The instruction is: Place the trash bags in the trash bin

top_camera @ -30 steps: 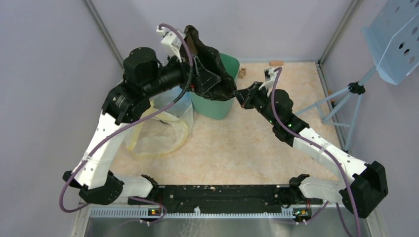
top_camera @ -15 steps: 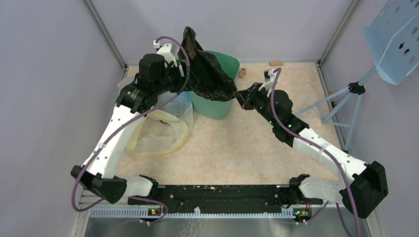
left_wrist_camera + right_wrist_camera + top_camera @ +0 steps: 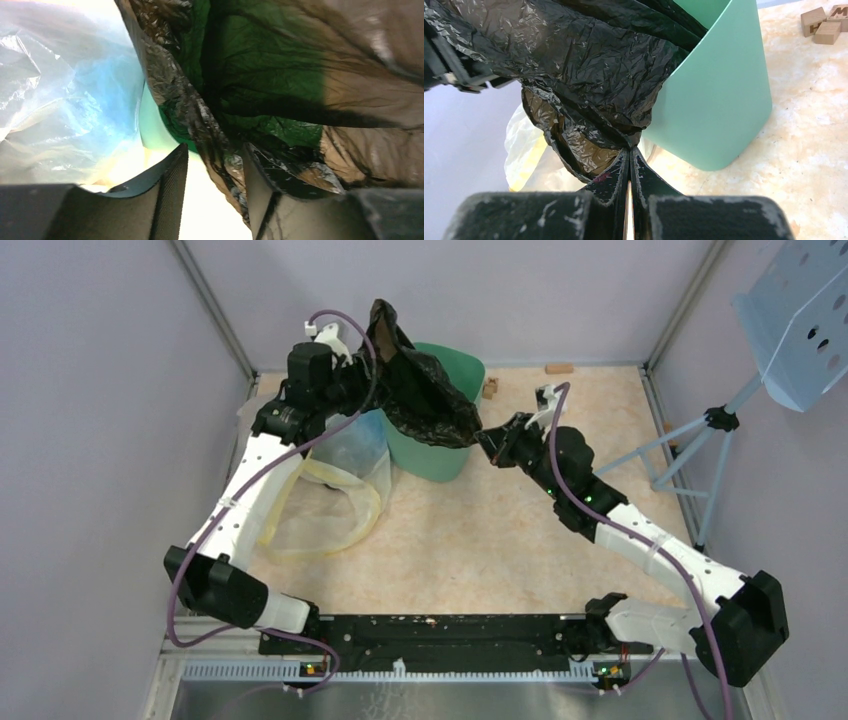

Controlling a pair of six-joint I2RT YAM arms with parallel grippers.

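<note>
The black trash bag (image 3: pixel 425 390) hangs over the left and near rim of the mint-green trash bin (image 3: pixel 445 455), part of it standing up above the rim. My right gripper (image 3: pixel 487 438) is shut on the bag's lower corner (image 3: pixel 589 100), just outside the bin's wall (image 3: pixel 719 95). My left gripper (image 3: pixel 215 150) sits at the bin's left side with its jaws apart. A fold of the bag (image 3: pixel 200 125) runs between them, against the right finger (image 3: pixel 260 195). The bin's green inside (image 3: pixel 260 65) shows through the bag.
A large clear bag (image 3: pixel 330 490) with blue and yellow contents lies left of the bin, close to my left gripper, where the clear bag (image 3: pixel 65 100) fills the left. Small wooden blocks (image 3: pixel 490 387) lie right of the bin. A blue perforated panel on a stand (image 3: pixel 800 320) is at the right.
My left arm has pulled back to the left and lower, off the top of the bag, and its jaws have narrowed. The right gripper has kept its hold and hardly moved.
</note>
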